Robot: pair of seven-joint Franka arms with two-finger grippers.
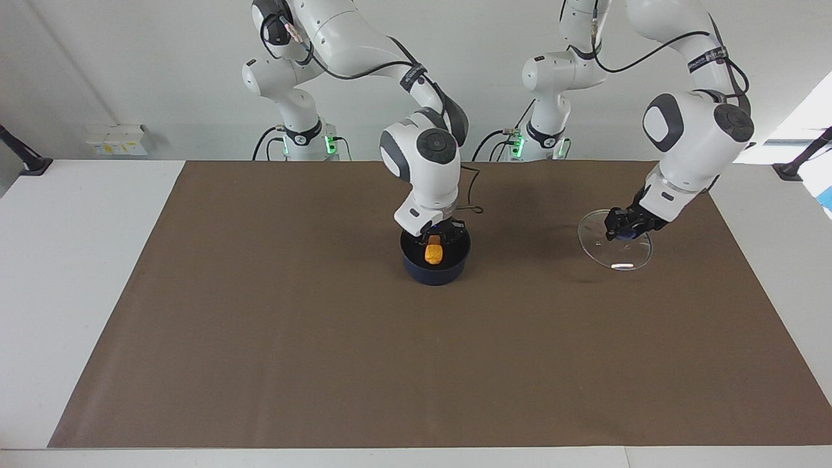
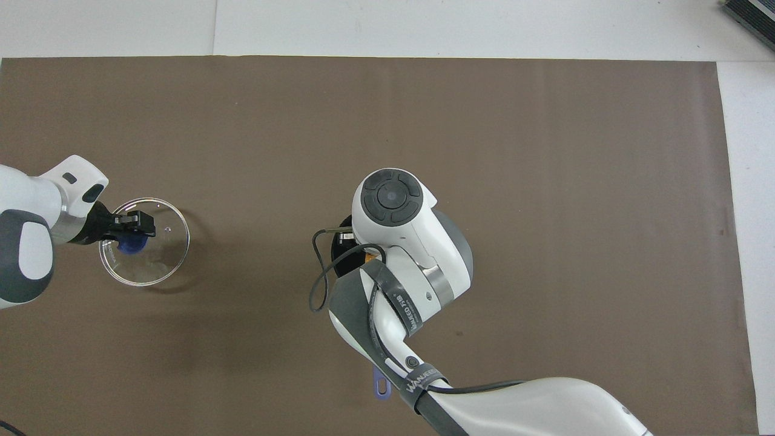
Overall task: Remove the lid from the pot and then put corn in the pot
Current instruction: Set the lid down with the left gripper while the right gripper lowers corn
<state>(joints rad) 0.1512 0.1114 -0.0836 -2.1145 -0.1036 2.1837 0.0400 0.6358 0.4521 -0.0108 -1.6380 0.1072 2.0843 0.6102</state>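
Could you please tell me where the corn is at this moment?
In the facing view, the corn hangs upright inside the pot at mid-table, gripped by the right gripper.

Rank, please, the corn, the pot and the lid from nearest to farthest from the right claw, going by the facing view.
1. Corn: at the right claw, inside the pot.
2. Pot: around the corn, beneath the claw.
3. Lid: toward the left arm's end, at the left claw.

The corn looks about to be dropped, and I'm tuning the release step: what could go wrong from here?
The right gripper holds the corn upright inside the pot; opening here, it may topple and bounce against the wall. The fingers sit within the rim, so withdrawing sideways could drag the pot. The left gripper grips the lid by its knob, tilted above the mat; a slip could drop the glass.
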